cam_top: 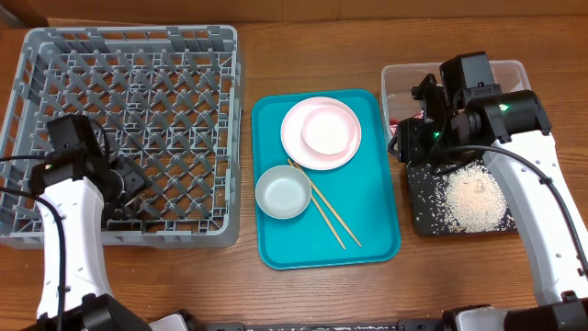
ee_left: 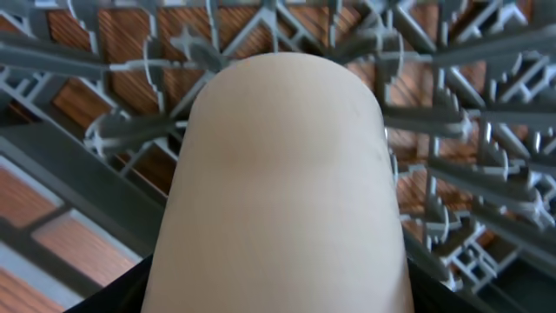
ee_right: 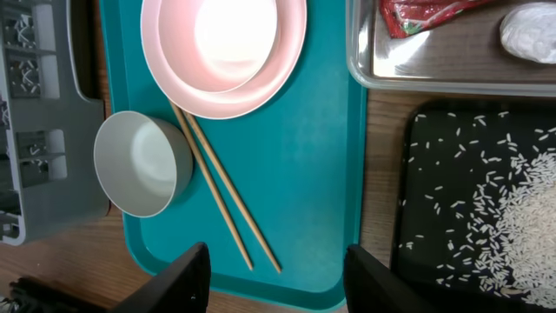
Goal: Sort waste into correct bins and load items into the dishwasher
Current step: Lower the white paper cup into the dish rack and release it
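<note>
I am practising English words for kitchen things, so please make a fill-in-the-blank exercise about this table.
1. The black tray holds loose grains of ___.
2. The clear tub holds a white scrap and a ___ wrapper.
3. On the teal tray, two wooden ___ lie beside the pale grey bowl.
4. The right tool is ___, holding nothing.
Missing words: rice; red; chopsticks; open.

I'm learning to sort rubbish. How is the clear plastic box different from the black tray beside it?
The clear plastic rectangular tub is see-through; the shallow black rectangular tray is dark. The tub holds a red wrapper and a white crumpled scrap; the tray holds loose white rice. Both are rectangular.
</note>
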### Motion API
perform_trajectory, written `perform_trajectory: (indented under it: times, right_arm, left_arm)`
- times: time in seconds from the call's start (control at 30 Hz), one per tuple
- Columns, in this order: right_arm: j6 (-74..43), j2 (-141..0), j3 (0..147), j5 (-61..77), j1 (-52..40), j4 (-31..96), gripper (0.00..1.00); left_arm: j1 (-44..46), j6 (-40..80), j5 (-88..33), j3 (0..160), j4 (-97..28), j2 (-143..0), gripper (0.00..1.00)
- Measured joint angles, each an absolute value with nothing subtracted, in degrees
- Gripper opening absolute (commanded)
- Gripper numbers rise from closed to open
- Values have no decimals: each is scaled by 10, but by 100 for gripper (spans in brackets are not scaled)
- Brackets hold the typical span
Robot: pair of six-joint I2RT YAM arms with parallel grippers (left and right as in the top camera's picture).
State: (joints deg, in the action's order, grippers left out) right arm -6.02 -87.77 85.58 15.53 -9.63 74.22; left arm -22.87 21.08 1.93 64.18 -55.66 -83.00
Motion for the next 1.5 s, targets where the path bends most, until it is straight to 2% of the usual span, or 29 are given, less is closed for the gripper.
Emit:
perform_trajectory:
  times: [0.4,0.47,0.53,0.57,0.6,0.63,0.67,0.73,0.83,0.87,1.07,1.17,1.2,1.3,1.4,1.47,1.5]
  right_arm:
    - [-60,-878,856,155,-96,742,51]
    - [-60,-878,856,154,-96,742,52]
    - [-60,-878,856,154,-96,743,51]
    - [-60,-878,856,154,-96,744,52]
    - [-60,-878,856,154,-96,744,52]
    - [-60,-878,856,154,-96,744,52]
    - [-60,-878,856,154,-96,745,51]
    - [-60,-878,856,154,-96,746,52]
    - [-60,-878,856,154,-96,747,52]
    - [-60,-878,856,155,-96,749,52]
    - [-60,-878,856,154,-96,756,52]
    - [-60,-878,856,154,-96,756,52]
    - [-60,-878,856,154,-96,756,52]
    - [-60,-878,856,154,-96,756,52]
    - [-60,-878,856,154,-96,756,52]
    - [-60,-878,856,154,-96,756,52]
    - [-60,-878,856,154,-96,756,52]
  left_arm:
    - [-233,211,19,642,-534,-858,4]
    - [-233,211,19,642,-533,-870,8]
    - [-233,211,20,642,-532,-881,42]
    - [-234,211,20,642,-531,-883,53]
    - [-234,211,20,642,-528,-885,57]
    - [-234,211,20,642,-524,-886,69]
    - [-234,211,20,642,-521,-886,74]
    - [-234,207,19,642,-507,-886,78]
    - [-234,204,19,642,-495,-886,95]
    - [-234,203,19,642,-494,-886,96]
    - [-234,197,19,661,-504,-886,95]
    - [-234,196,19,682,-531,-886,89]
    - [-234,196,19,691,-540,-886,73]
    - [-234,193,19,724,-567,-886,47]
    - [-231,185,13,750,-600,-886,33]
    - [-223,183,3,755,-631,-886,14]
    - [-218,183,-3,756,-647,-885,9]
